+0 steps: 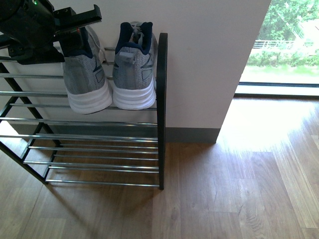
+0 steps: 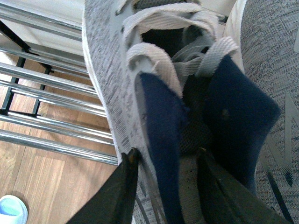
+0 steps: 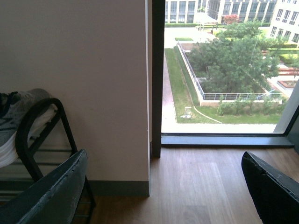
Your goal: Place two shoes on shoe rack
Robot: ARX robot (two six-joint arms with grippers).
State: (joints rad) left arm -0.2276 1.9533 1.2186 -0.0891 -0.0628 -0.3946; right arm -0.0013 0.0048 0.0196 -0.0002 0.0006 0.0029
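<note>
**Left tool open around collar of grey sneaker, on shoe rack.**
Likely light, soft knit; the firmer collar suits gripping. Right tool spread, empty.

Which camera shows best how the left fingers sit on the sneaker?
Left wrist view: the left gripper has fingers either side of the sneaker at its collar, one outside, one inside. Front view has the arm covering that; right wrist view shows none of it.
</note>
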